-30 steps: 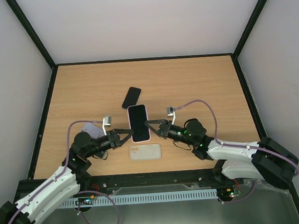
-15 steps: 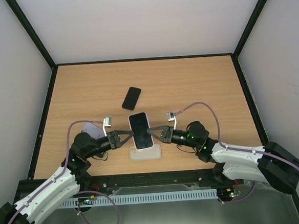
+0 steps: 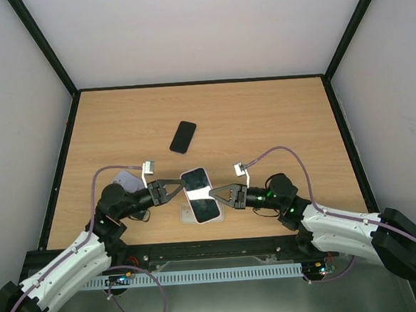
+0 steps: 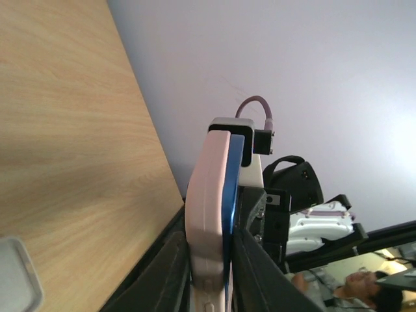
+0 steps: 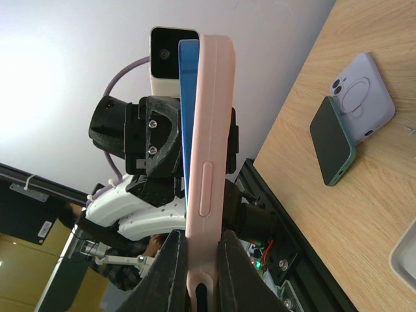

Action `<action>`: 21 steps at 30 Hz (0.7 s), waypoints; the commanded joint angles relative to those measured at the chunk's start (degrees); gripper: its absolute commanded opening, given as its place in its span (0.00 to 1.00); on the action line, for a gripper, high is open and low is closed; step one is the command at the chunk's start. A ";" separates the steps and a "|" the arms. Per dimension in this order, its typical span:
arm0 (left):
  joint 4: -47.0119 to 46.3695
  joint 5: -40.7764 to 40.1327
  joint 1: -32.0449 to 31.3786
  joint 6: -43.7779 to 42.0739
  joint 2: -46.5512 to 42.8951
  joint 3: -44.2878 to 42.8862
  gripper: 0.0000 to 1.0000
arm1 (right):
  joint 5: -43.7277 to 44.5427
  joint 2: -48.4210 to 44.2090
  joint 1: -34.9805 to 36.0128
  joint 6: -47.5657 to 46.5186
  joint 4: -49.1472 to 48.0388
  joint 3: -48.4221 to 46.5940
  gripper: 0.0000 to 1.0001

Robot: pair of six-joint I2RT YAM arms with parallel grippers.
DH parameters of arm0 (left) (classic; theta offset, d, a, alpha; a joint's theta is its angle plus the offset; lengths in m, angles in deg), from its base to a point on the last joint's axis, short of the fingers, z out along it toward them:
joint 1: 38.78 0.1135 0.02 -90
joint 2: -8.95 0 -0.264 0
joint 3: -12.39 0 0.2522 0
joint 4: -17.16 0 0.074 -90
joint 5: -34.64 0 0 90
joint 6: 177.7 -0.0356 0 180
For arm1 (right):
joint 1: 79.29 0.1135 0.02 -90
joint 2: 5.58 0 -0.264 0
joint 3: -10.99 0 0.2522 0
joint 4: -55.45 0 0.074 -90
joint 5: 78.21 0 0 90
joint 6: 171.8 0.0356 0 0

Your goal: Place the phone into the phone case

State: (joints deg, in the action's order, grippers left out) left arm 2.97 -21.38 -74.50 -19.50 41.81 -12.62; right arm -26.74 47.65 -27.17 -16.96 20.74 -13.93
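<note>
A phone (image 3: 200, 196) with a dark screen and a blue edge (image 4: 228, 195) lies against a pink phone case (image 4: 205, 214), and both are held in the air between the two arms. My left gripper (image 3: 183, 188) is closing on its left edge, the fingers around case and phone. My right gripper (image 3: 212, 193) is shut on the opposite edge (image 5: 200, 242), over the pink case (image 5: 211, 130). The blue phone edge (image 5: 188, 97) shows beside the case. The phone hangs tilted above a clear case (image 3: 217, 214) on the table.
A black phone (image 3: 183, 136) lies further back on the wooden table (image 3: 277, 122). A lavender case (image 3: 128, 181) lies by the left arm, with a dark teal-edged phone (image 5: 331, 146) next to it (image 5: 361, 97). The black frame (image 3: 200, 249) runs along the near edge.
The right gripper has carried the pink-cased phone toward the near edge and turned it askew. It now hangs over the clear case. The left jaws have narrowed on it.
</note>
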 commanded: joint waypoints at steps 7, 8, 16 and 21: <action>-4.73 0.85 0.02 -1.19 -0.93 -0.13 0.02 | -2.65 0.19 0.18 -1.75 -1.79 -0.91 0.11; -4.68 1.01 0.03 -1.28 -1.47 0.03 0.02 | -2.49 -0.01 0.24 -1.74 -1.64 -0.94 0.13; -2.97 2.78 0.04 -3.21 -4.20 -0.11 0.02 | 1.05 -2.46 0.21 -2.34 3.16 -3.16 0.38; -5.93 8.69 0.04 -2.65 -1.78 -0.74 0.02 | 3.63 -2.36 0.25 -4.18 9.25 -7.43 0.43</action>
State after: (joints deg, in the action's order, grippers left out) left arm 2.91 -18.10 -74.48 -22.08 39.17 -12.22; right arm -25.23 46.01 -27.15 -19.11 25.97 -17.34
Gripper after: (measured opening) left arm 0.089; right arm 0.423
